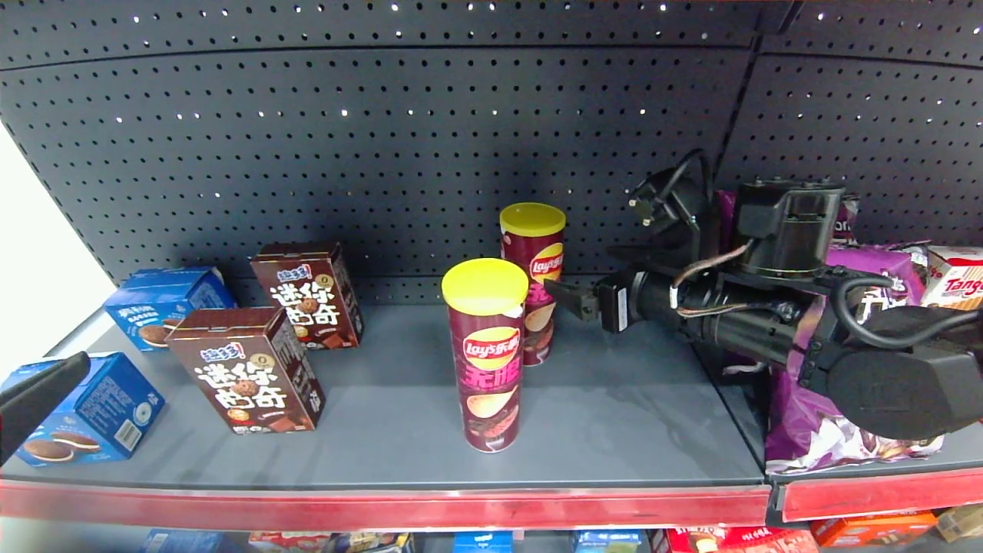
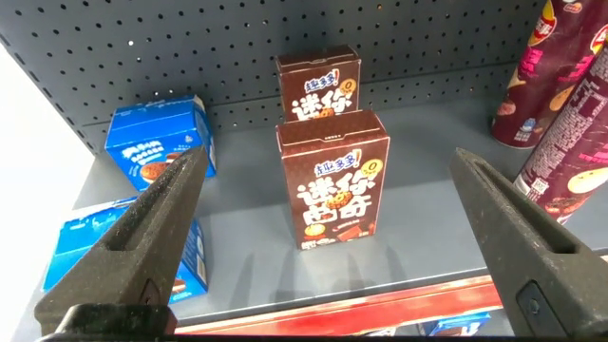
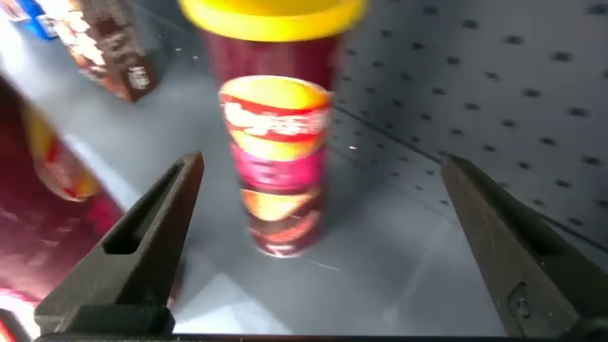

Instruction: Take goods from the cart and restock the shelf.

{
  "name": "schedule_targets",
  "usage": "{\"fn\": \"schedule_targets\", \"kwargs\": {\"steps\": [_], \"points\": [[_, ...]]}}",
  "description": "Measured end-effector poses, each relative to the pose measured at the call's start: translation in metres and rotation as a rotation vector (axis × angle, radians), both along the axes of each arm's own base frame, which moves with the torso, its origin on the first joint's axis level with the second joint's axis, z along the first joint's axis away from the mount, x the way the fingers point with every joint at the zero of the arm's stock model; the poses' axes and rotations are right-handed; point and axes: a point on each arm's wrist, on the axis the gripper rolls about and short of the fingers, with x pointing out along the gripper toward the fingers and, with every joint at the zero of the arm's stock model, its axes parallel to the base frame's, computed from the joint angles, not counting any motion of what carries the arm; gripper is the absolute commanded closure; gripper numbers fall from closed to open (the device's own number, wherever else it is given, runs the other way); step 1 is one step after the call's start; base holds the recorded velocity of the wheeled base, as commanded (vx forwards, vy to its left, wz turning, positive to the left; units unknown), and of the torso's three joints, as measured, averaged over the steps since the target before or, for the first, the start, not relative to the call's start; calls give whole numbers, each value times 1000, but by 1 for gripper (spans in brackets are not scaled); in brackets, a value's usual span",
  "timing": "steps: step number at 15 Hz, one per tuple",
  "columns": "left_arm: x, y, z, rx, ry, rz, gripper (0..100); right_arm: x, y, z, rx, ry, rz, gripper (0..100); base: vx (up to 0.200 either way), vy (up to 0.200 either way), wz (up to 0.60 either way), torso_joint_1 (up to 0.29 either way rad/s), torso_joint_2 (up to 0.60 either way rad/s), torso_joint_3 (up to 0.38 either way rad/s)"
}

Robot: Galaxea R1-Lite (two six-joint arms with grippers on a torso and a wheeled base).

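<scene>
Two maroon chip cans with yellow lids stand upright on the grey shelf (image 1: 614, 415). The front can (image 1: 485, 353) is near the middle; the rear can (image 1: 534, 276) stands behind it, close to the pegboard. My right gripper (image 1: 568, 296) is open just right of the rear can, level with its middle. The right wrist view has that rear can (image 3: 280, 161) a short way beyond the spread fingers (image 3: 142, 247), with nothing held. At the shelf's front left, my left gripper (image 1: 38, 395) is open and empty, facing the brown boxes (image 2: 332, 176).
Two brown cookie boxes (image 1: 249, 369) (image 1: 311, 296) and two blue cookie boxes (image 1: 84, 415) (image 1: 169, 303) stand at the left. Purple snack bags (image 1: 829, 415) fill the adjoining shelf to the right, under my right arm. A red lip (image 1: 384, 503) runs along the front. Open shelf lies right of the cans.
</scene>
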Motion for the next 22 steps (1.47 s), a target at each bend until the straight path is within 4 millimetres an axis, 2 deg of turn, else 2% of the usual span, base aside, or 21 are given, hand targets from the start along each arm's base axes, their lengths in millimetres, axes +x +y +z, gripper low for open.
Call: {"fn": "schedule_targets", "kwargs": {"steps": [4,10,16,22], "points": [[-1,0,1,2,-9,0,0,9,-15,1,5,-4,-48,0,0,0,0,0,0,0],[-2,0,3,3,-16,-1,0,26,-15,-7,23,-35,-77,0,0,0,0,0,0,0],[-2,-1,4,4,-19,-2,0,39,-28,-14,11,-23,-122,0,0,0,0,0,0,0],[-2,-1,6,7,-26,-1,0,46,-22,-27,-1,-13,-119,0,0,0,0,0,0,0]]}}
